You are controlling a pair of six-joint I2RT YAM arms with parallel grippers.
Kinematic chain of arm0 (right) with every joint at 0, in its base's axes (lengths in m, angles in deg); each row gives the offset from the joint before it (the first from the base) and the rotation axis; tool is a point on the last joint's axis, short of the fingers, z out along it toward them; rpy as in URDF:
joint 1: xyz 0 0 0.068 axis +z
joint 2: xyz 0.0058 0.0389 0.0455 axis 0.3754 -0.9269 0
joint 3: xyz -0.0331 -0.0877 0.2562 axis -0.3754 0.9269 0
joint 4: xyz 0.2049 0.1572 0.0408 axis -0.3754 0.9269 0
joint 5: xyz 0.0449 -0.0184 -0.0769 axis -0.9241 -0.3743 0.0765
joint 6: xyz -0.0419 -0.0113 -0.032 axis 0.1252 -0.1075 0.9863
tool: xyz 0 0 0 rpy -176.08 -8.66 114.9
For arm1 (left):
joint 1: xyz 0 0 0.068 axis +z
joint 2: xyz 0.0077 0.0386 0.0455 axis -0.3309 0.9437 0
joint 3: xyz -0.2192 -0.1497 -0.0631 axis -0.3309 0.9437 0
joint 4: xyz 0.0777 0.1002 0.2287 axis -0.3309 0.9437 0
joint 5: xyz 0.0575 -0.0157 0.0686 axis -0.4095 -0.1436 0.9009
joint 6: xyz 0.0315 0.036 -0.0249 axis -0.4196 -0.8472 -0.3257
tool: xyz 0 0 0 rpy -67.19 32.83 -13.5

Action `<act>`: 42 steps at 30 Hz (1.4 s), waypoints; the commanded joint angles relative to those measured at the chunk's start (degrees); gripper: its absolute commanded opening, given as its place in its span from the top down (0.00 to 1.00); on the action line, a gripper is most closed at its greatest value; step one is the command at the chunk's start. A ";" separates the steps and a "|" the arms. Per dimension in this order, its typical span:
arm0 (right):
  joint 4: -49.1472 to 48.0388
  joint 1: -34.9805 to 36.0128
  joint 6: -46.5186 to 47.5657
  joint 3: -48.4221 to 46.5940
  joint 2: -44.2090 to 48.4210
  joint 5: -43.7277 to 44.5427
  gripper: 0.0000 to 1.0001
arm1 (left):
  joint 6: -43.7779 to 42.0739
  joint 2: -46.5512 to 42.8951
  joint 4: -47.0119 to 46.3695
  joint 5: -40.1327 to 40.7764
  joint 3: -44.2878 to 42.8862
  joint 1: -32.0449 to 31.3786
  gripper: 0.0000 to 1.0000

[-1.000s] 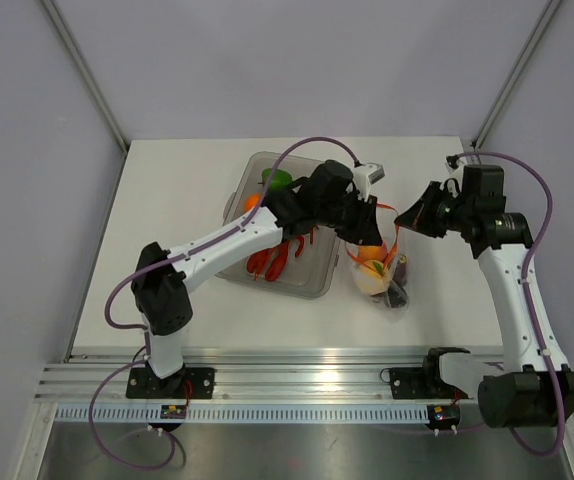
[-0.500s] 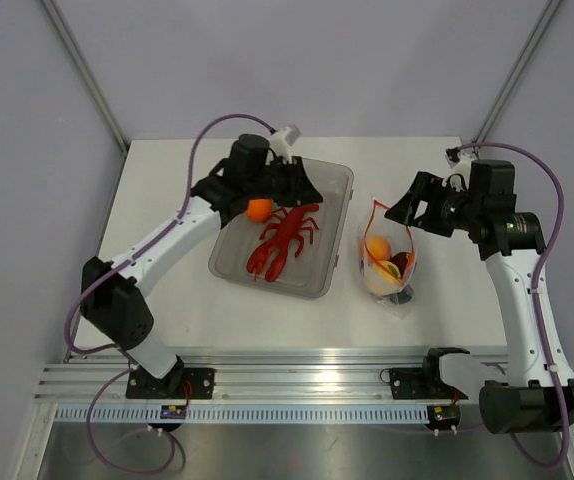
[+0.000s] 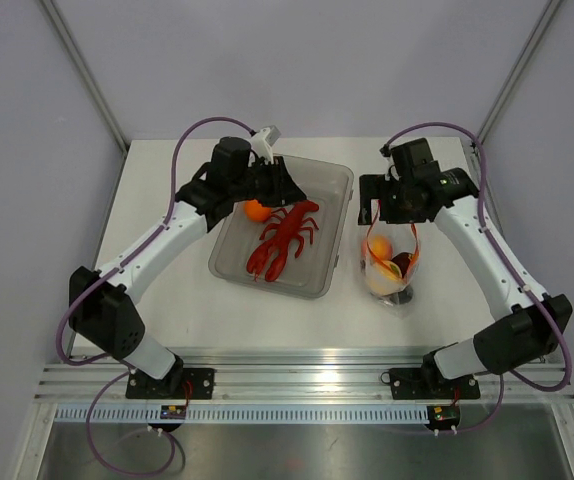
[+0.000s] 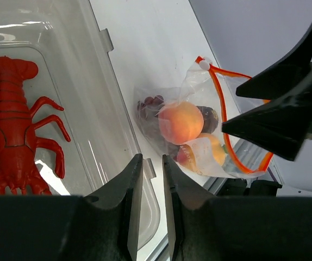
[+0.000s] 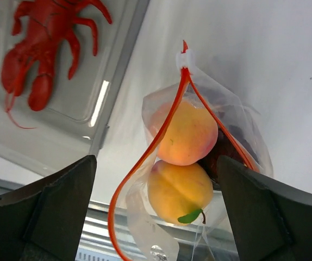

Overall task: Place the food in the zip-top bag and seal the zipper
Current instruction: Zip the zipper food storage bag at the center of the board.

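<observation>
White table (image 3: 157, 230), grey walls. In the last second the left arm had swung back from the bag (image 3: 387, 265) to the tray (image 3: 339, 230). Left gripper (image 4: 152, 163) hung at the tray's far end by the orange (image 3: 257, 210), jaws a narrow slit apart, nothing in them. Lobster (image 3: 285, 240) lay in the tray with its long axis diagonal, claws near-left, tail far-right. The bag sat just right of the tray, mouth to the far edge, long axis far-to-near. Peach (image 5: 186, 136), yellow fruit (image 5: 178, 190) and plum (image 3: 404, 265) were inside. Right gripper (image 3: 387, 210) had let go of the mouth and hung over it, jaws wide. Zipper (image 4: 219, 103) was still parted. My read: bag unsupported, orange likely next, sealing not started.
</observation>
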 commanded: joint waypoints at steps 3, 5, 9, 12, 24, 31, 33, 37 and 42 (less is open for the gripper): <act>4.11 4.77 0.76 -3.59 -1.85 13.31 0.01 | 0.13 0.34 -2.88 -0.82 0.48 0.35 0.77; 4.12 5.65 0.15 -3.77 -2.46 13.93 0.07 | 0.74 1.22 -3.75 -1.87 0.57 0.35 0.77; 0.79 5.65 -1.17 -2.54 -1.76 11.21 0.64 | 1.80 2.54 -5.25 -3.55 1.28 0.27 0.77; -2.55 5.74 -1.96 -0.43 0.69 8.31 0.94 | 1.27 3.24 -5.26 -3.55 1.36 0.35 0.77; -4.42 5.74 2.69 12.31 13.61 -5.41 1.00 | -18.84 6.49 -10.69 -20.58 2.06 -1.84 0.30; -2.21 5.65 1.91 18.03 20.81 -5.23 1.00 | -21.05 13.96 -21.77 -40.18 0.75 -2.80 0.32; -1.69 5.74 1.91 19.08 22.22 -5.67 1.00 | -23.76 13.80 -22.66 -41.07 1.54 -3.69 0.33; -1.16 5.65 2.43 18.65 23.81 -7.25 1.00 | -29.31 12.30 -26.25 -42.04 5.31 -6.06 0.34; -0.46 5.65 3.14 18.38 24.34 -8.13 1.00 | -32.30 11.60 -29.07 -41.87 7.07 -7.64 0.35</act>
